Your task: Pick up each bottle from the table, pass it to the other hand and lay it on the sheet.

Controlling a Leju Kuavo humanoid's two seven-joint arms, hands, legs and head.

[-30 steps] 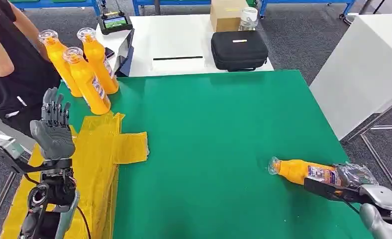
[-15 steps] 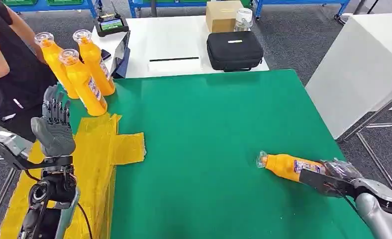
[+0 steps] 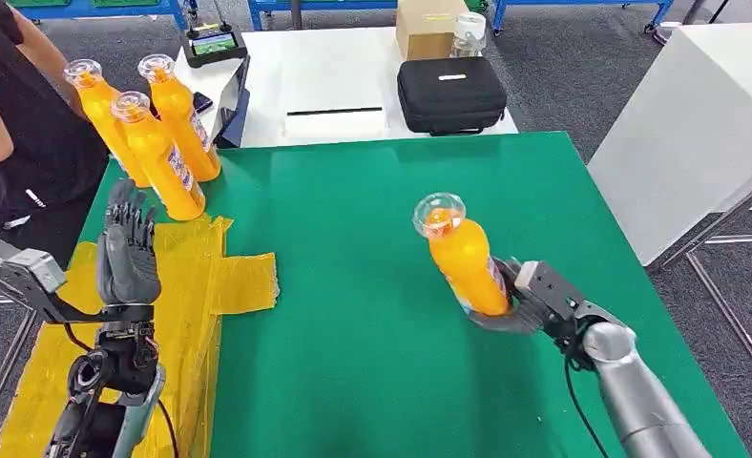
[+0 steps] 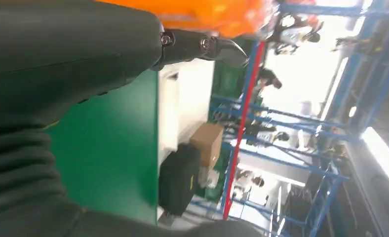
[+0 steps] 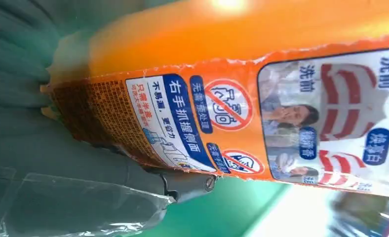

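Bottle's off the table now, handoff's next

A second ago it lay flat; now the right hand (image 3: 530, 301) grips the bottle (image 3: 460, 258) upright over the green table (image 3: 353, 315). Left hand (image 3: 127, 256) waits open-fingered above the yellow sheet (image 3: 186, 305). Three bottles (image 3: 153, 134) and a person (image 3: 19, 124) crowd that corner.

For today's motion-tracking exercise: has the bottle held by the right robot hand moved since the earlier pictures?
Yes. The bottle, held by the right robot hand, went from lying near the green table's right edge to raised, nearer its middle.
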